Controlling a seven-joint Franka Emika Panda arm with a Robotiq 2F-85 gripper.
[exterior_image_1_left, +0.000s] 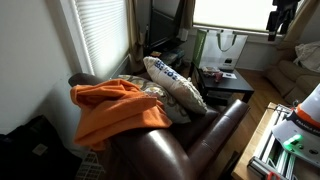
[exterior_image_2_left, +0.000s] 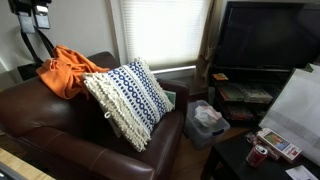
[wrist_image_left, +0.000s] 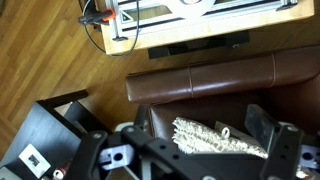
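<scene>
A brown leather armchair (exterior_image_2_left: 60, 120) holds a white pillow with a blue pattern (exterior_image_2_left: 128, 98), leaning upright against the seat back. An orange blanket (exterior_image_1_left: 115, 108) is draped over the chair's back and arm. In the wrist view my gripper (wrist_image_left: 190, 152) hangs high above the chair, its two dark fingers (wrist_image_left: 272, 135) spread wide, with the pillow's edge (wrist_image_left: 215, 140) far below between them. The gripper is open and holds nothing. In both exterior views the arm shows only at the frame's edge, well above the chair (exterior_image_2_left: 30, 14) (exterior_image_1_left: 284, 16).
A black side table (exterior_image_1_left: 226, 82) stands beside the chair, with a white bag (exterior_image_1_left: 228, 44) behind it. A large TV (exterior_image_2_left: 270, 35) sits on a stand. A plastic bin (exterior_image_2_left: 207, 118) lies on the floor. A low table (exterior_image_2_left: 235, 165) carries a can. A wooden workbench (wrist_image_left: 190, 35) is beside the chair.
</scene>
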